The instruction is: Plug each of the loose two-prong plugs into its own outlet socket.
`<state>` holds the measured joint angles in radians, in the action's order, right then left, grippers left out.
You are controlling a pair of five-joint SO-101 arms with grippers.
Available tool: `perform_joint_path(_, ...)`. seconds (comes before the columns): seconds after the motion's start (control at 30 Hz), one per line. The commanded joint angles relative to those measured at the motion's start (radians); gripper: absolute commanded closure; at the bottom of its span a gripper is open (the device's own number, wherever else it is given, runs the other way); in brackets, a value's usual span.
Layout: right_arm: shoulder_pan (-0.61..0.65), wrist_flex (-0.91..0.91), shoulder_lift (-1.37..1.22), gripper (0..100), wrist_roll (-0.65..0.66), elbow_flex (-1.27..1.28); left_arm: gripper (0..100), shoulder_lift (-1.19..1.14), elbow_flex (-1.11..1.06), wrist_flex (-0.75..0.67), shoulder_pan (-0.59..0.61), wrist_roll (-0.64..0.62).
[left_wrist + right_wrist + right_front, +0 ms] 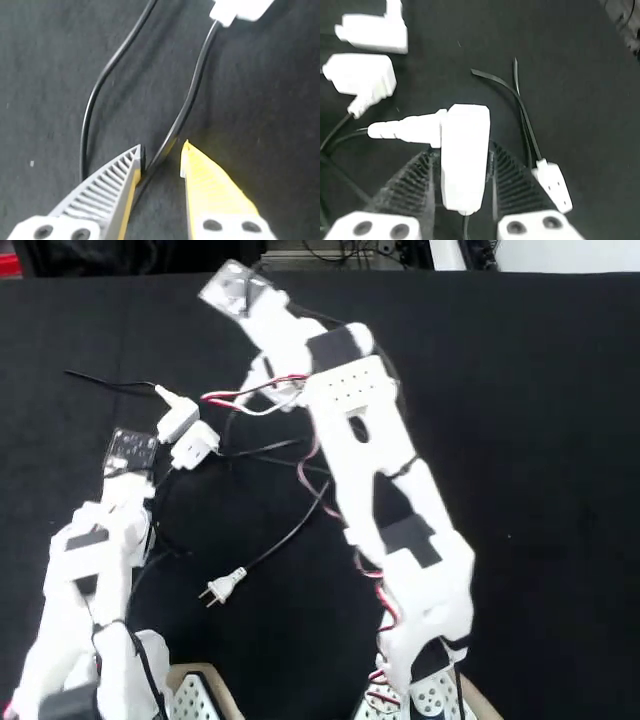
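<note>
While the right claw (462,155) is clamping a white block (465,125) with a white plug (402,130) in its side, the left claw (161,150) is standing partly open astride a black cable (192,95), gripping nothing. The loose two-prong plug (225,588) is lying on the table (520,440) nearer the left arm, its prongs pointing toward that arm's base.

Tabletop (560,440): a flat surface under matte black cloth, spanning the high view from side to side, evenly lit. Beyond its far edge, a narrow strip of room: dark cables (340,252) at centre, a white surface (570,255) at one corner, a red object (8,272) at the other.
</note>
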<state>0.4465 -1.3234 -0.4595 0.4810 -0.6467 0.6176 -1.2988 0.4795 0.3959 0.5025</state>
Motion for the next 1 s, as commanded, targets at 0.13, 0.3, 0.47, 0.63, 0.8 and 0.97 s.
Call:
perform_joint_path(0.13, 0.126, 0.086, -0.196, 98.7, -0.098, -0.358, 87, 0.232, -0.110, -0.021, 0.024, 0.003)
perform_joint_path(0.3, 0.157, 0.109, -0.309, 98.7, -0.184, -0.645, 87, 0.278, -0.136, -0.023, 0.024, 0.003)
perform_joint_path(0.47, 0.206, 0.081, -0.424, 98.7, -0.241, -0.734, 87, 0.278, -0.136, -0.023, 0.024, 0.003)
perform_joint_path(0.63, 0.230, 0.072, -0.544, 97.7, -0.164, -0.743, 87, 0.278, -0.136, -0.023, 0.024, 0.003)
perform_joint_path(0.8, 0.229, -0.051, -0.521, 75.2, -0.124, -0.773, 87, 0.278, -0.136, -0.025, 0.024, 0.003)
perform_joint_path(0.97, 0.203, -0.242, -0.460, 74.1, -0.048, -0.885, 87, 0.278, -0.136, -0.025, 0.024, 0.003)
